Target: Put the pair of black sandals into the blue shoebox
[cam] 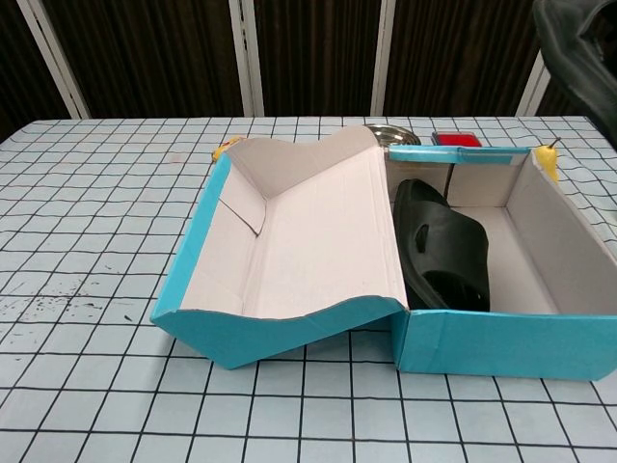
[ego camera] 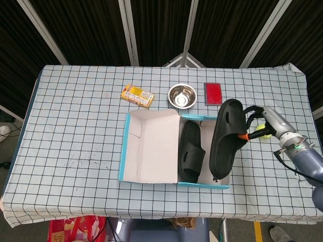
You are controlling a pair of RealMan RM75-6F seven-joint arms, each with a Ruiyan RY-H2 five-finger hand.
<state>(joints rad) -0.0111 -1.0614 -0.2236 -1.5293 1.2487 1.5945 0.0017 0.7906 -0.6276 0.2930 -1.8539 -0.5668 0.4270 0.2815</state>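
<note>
We note the right hand gripping the second black rubber slide sandal by its strap end, fingers curled around it. The sandal hangs above the right half of the open blue cardboard shoebox, heel end pointing toward us. We judge this hold keeps the sole lengthwise with the box so it can drop in parallel to its mate.

The first black sandal already lies inside along the left side of the compartment, leaving the right side free. The box lid is folded out flat to the left, clear of the approach.

The carried sandal looks matte and thick-soled, with a broad strap. In the chest view only a dark edge shows at top right.

The left hand is not visible in either view.
</note>
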